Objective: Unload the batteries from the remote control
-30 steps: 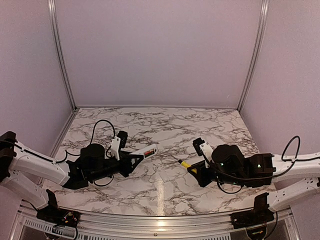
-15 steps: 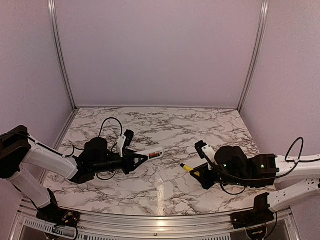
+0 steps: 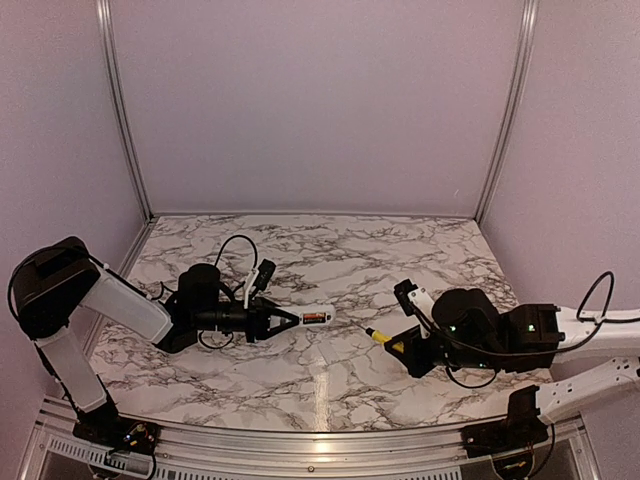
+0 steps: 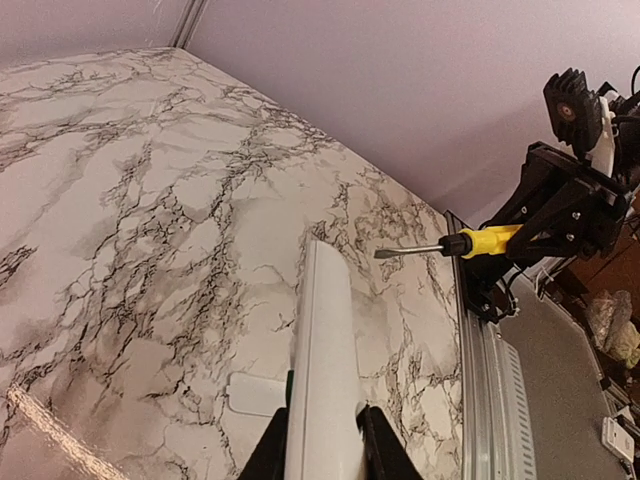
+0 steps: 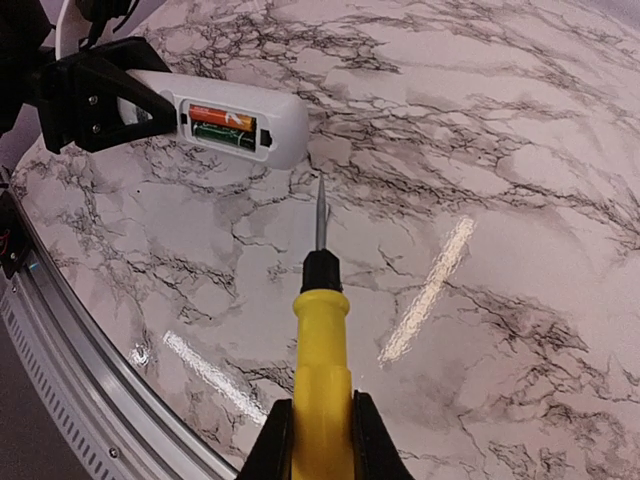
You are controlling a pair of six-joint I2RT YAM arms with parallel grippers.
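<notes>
The left gripper (image 3: 272, 320) is clamped on one end of the small white oblong remote control (image 3: 314, 318), holding it out over the white marble-patterned table (image 3: 340, 260). Its open compartment faces the right arm. The 2 slim cylindrical batteries (image 5: 221, 124), 1 orange-red and 1 dark green, lie side by side inside that compartment. The right gripper (image 3: 398, 346) grasps the yellow-handled screwdriver (image 5: 320, 300), whose metal tip points at the remote, near it but apart.

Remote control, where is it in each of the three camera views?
Top external: remote control centre-left, in the left gripper.
Left wrist: remote control bottom centre, seen edge-on.
Right wrist: remote control upper left, batteries showing.
Shared landmark: the yellow-handled screwdriver, in all three.
</notes>
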